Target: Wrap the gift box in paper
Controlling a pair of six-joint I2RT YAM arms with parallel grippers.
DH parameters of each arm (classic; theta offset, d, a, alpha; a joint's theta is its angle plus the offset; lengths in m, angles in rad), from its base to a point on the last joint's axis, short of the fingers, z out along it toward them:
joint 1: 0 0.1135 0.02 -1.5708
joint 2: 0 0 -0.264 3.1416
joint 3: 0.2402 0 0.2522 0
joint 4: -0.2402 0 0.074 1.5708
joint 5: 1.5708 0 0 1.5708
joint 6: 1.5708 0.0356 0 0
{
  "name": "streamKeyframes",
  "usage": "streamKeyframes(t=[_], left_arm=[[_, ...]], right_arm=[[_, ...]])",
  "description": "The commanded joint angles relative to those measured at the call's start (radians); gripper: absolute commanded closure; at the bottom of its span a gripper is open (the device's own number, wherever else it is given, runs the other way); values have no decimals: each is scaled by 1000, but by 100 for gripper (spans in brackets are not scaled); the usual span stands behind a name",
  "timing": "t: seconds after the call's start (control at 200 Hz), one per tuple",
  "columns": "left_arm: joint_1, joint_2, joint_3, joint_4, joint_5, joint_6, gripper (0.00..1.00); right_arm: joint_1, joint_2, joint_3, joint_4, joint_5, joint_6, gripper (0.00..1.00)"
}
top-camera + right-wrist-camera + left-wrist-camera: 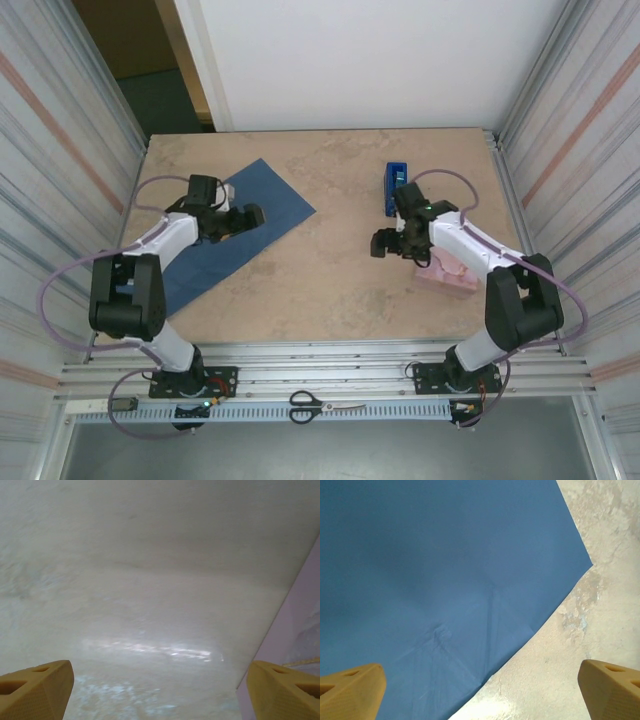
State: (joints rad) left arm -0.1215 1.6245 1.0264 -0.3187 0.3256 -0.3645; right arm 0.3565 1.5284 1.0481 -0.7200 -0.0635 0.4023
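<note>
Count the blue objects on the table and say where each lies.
2. The paper lies at the left, beneath the left arm; the small tape dispenser sits right of centre, just beyond the right arm. The arms might hide more.

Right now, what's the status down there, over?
Left end effector open over edge of the paper. Right end effector open over bare table, gift box beside it. Box unwrapped, apart from paper. Tape dispenser beyond right arm.

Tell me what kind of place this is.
Probably a robotics test cell: striped curtains flank the table; left arm and right arm are bolted to an aluminium rail.
</note>
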Motion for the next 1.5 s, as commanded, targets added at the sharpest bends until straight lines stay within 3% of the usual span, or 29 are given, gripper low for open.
streamKeyframes(t=[0.0,0.276,0.461,0.727,0.877,1.077,1.112,1.182,1.343,1.493], left_arm=[[-26,64,80,-45,40,54,1],[-73,247,217,-113,93,100,4],[-100,288,216,-108,86,105,6],[-155,306,198,-158,174,170,15],[-250,269,159,-180,242,221,17],[-480,251,154,-259,302,364,22],[-508,227,139,-244,321,372,22],[-539,147,113,-208,335,357,22],[-479,-82,22,-34,282,174,20],[-298,-200,-124,78,213,-9,19]], right_arm=[[-83,-51,-48,-55,7,-51,11],[-274,-122,-105,-14,-36,-71,12],[-262,-175,-99,65,-120,-31,11],[-175,-166,-59,111,-77,1,8],[-148,-145,-33,118,-48,13,7],[-145,-142,-17,149,-92,46,6],[-143,-142,-16,153,-103,48,8],[-142,-133,-16,167,-161,47,28],[-92,-89,-19,208,-237,87,39],[30,8,-2,287,-276,124,43]])
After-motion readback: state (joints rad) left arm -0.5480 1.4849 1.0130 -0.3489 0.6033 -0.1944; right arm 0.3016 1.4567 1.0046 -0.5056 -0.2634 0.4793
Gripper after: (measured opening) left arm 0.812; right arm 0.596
